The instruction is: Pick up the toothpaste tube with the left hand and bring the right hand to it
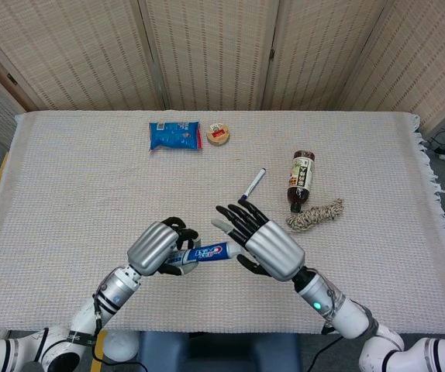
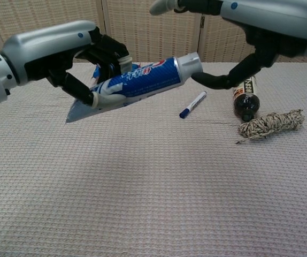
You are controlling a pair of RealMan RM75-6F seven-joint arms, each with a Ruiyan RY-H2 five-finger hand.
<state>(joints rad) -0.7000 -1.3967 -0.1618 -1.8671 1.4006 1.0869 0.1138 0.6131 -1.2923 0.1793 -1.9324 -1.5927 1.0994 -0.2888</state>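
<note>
My left hand (image 1: 163, 246) (image 2: 73, 56) grips a blue and white toothpaste tube (image 1: 207, 253) (image 2: 137, 80) and holds it above the cloth, cap end tilted up toward the right. Its fingers wrap the flat tail half of the tube. My right hand (image 1: 263, 240) (image 2: 260, 27) hovers at the cap end with fingers spread and nothing in it. Its thumb (image 2: 217, 80) curls just beside the white cap (image 2: 188, 64); contact cannot be told.
A blue marker pen (image 1: 254, 184) (image 2: 193, 104), a dark bottle (image 1: 301, 180) (image 2: 245, 99) and a coil of rope (image 1: 316, 214) (image 2: 271, 123) lie right of centre. A blue packet (image 1: 174, 135) and a small round tin (image 1: 219, 135) sit at the far side of the cloth-covered table (image 1: 67, 194).
</note>
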